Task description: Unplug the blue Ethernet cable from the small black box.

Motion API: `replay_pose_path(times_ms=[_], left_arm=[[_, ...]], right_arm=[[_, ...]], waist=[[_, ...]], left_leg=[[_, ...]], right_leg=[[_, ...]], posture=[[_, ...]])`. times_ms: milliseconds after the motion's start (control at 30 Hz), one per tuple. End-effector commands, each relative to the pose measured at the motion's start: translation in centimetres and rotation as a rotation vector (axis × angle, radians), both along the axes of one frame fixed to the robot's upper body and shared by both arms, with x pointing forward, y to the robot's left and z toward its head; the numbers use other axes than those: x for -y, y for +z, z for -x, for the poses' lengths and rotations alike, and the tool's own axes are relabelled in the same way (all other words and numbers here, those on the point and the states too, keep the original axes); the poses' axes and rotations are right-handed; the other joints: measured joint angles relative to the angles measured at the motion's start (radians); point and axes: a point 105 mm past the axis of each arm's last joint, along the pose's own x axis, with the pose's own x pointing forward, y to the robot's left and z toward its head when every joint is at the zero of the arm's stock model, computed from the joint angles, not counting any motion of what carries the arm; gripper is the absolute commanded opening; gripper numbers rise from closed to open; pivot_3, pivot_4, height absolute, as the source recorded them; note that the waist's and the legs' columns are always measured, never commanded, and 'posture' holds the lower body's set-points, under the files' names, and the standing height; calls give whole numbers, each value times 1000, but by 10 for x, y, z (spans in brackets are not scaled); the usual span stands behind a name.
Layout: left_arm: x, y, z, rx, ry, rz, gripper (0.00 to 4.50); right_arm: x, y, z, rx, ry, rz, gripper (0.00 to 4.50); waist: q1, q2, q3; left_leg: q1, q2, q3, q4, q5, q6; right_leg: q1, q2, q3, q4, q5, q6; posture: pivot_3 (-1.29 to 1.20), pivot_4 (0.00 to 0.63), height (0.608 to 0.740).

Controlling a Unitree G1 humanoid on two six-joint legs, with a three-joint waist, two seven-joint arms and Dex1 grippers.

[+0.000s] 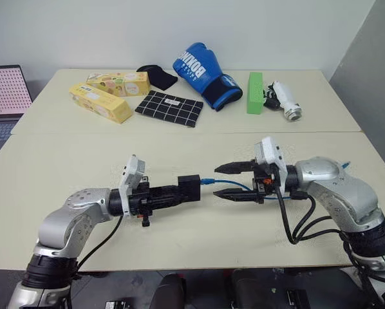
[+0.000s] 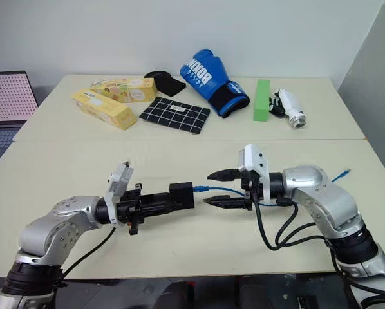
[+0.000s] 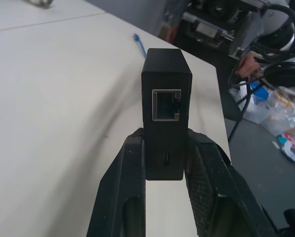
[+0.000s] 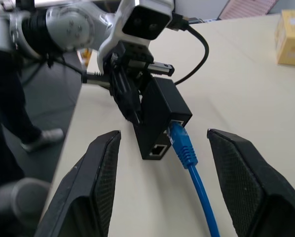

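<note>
**Two claws face each other, cable still plugged in**

Two arms meet over the near half of your worktop (image 1: 64,161). Your left claw (image 2: 163,201) is clenched on the small black box (image 1: 188,188), holding it by its sides well above the surface with the free end pointing toward your right arm. In the left wrist view you see the box (image 3: 165,123) squeezed between both fingers (image 3: 119,197), with one empty port facing the camera.

Your right claw (image 1: 226,181) is released: its two fingers stand apart, one above the other, and nothing sits between the pads. The blue Ethernet cable (image 1: 228,183) is still seated in the box; its plug (image 4: 179,140) goes into a port on the box face, next to a second, empty port. From the plug the cord runs between the spread fingers of your right claw and back along that arm. You can see a further bit of blue cord (image 2: 339,174) on the worktop beyond your right arm; whether that is the same cable's other end you cannot tell.

Along the far side of the worktop lie two yellow cartons (image 1: 109,93), a black white-gridded cloth (image 1: 169,107), a blue boxing glove (image 1: 204,72), a green block (image 1: 254,93) and a white cylindrical gadget (image 1: 286,101). A laptop (image 1: 4,93) stands off the left edge.
</note>
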Motion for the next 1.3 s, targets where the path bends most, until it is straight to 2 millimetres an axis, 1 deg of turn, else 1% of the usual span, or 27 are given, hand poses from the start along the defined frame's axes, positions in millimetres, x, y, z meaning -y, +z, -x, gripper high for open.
replay_pose_path(times_ms=[33, 100, 267, 500, 833, 933, 1133, 1300], left_arm=[[2, 6, 1, 51, -54, 6, 761], [2, 5, 3, 56, -70, -5, 761], [-1, 2, 5, 60, -80, -13, 761], [-4, 0, 7, 63, -80, -16, 761], [-6, -3, 7, 64, -69, -14, 761], [-6, -3, 7, 64, -68, -10, 761], [-6, -5, 8, 61, -74, -13, 761], [-6, -5, 9, 60, -77, -7, 761]], right_arm=[[-8, 7, 10, -64, -7, -44, 2960], [-12, 5, 10, -119, -22, -67, 2960], [-15, 1, 9, -164, -30, -71, 2960], [-18, -7, 6, -171, -33, -42, 2960], [-18, -10, 3, -164, -31, -23, 2960], [-17, -12, 3, -158, -30, -13, 2437], [-17, -12, 2, -148, -32, -10, 1043], [-16, -13, 1, -137, -24, 5, 44]], waist=[[0, 0, 0], [0, 0, 0], [1, 0, 0], [1, 0, 0], [1, 0, 0], [1, 0, 0], [1, 0, 0], [1, 0, 0]], left_leg=[[0, 0, 0, 0, 0, 0], [0, 0, 0, 0, 0, 0], [-1, 0, 0, 0, 0, 0], [-1, 0, 0, 0, 0, 0], [-1, 0, 0, 0, 0, 0], [-1, 0, 0, 0, 0, 0], [-1, 0, 0, 0, 0, 0], [-1, 0, 0, 0, 0, 0]], right_leg=[[0, 0, 0, 0, 0, 0], [0, 0, 0, 0, 0, 0], [0, 1, -1, 0, 0, 0], [0, 1, -1, 0, 0, 0], [0, 1, -1, 0, 0, 0], [0, 2, -1, 0, 0, 0], [0, 2, -1, 0, 0, 0], [0, 2, -1, 0, 0, 0]], posture=[[0, 150, 740], [0, 150, 740], [0, 150, 740], [0, 150, 740], [0, 150, 740], [0, 150, 740], [0, 150, 740], [0, 150, 740]])
